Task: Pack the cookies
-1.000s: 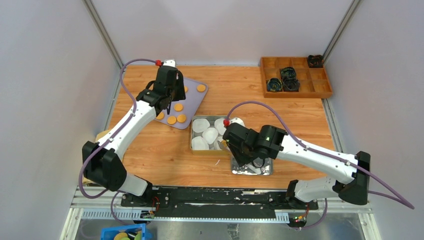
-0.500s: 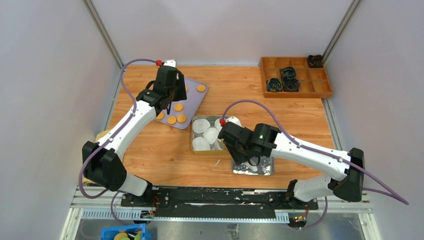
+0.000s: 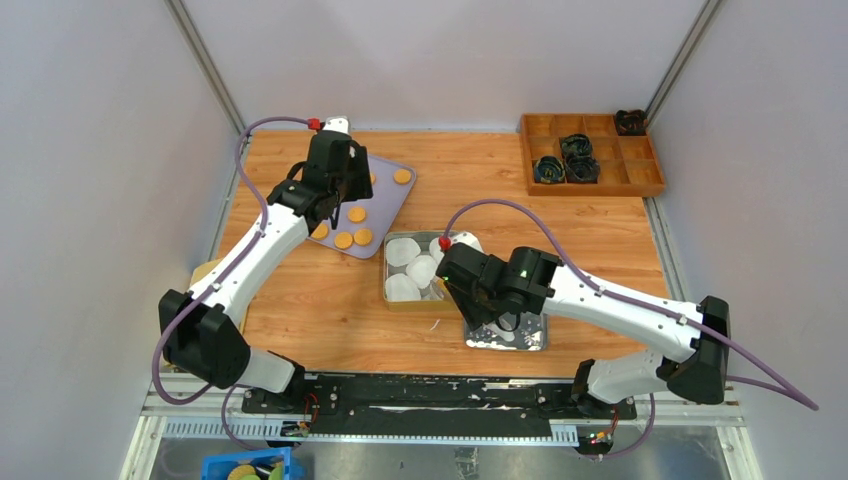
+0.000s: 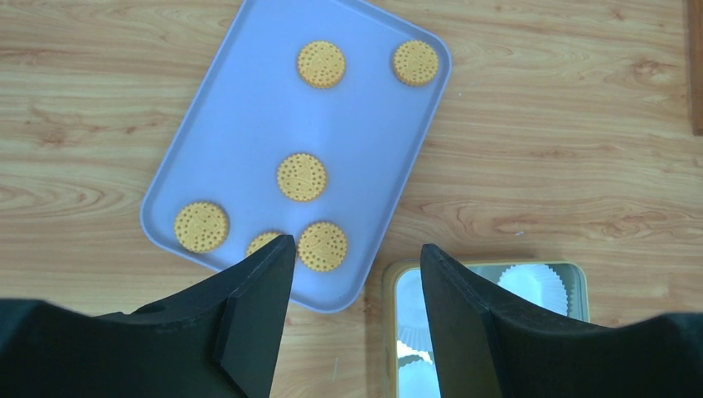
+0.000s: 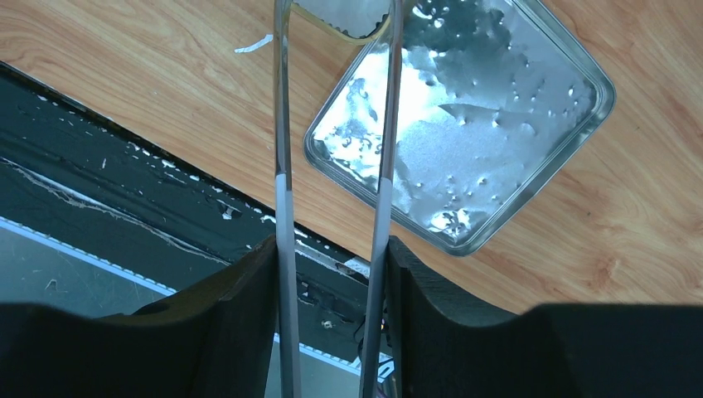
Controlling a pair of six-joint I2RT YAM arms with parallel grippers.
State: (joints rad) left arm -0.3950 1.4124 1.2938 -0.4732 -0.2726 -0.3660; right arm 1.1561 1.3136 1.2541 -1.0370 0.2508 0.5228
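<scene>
Several cookies (image 4: 302,177) lie on a lilac tray (image 4: 249,124) at the back left of the table, also seen from the top as round orange cookies (image 3: 356,214). My left gripper (image 4: 356,253) hovers open above the tray's near corner, nothing between its fingers; in the top view the left gripper (image 3: 335,200) hangs over the tray (image 3: 385,200). The square tin (image 3: 385,275) holds white paper cups (image 3: 402,250). My right gripper (image 5: 332,245) is shut on metal tongs (image 5: 283,124), above the tin's lid (image 5: 497,124). The tongs' tips run out of the frame.
A wooden compartment box (image 3: 590,150) with dark items stands at the back right. The silver lid (image 3: 505,335) lies near the table's front edge, next to the black base rail (image 3: 430,395). A blue bin (image 3: 245,468) sits below the table at the front left.
The left jaws have spread wider above the tray. The right arm has shifted a little to the left with the tongs, then held still.
</scene>
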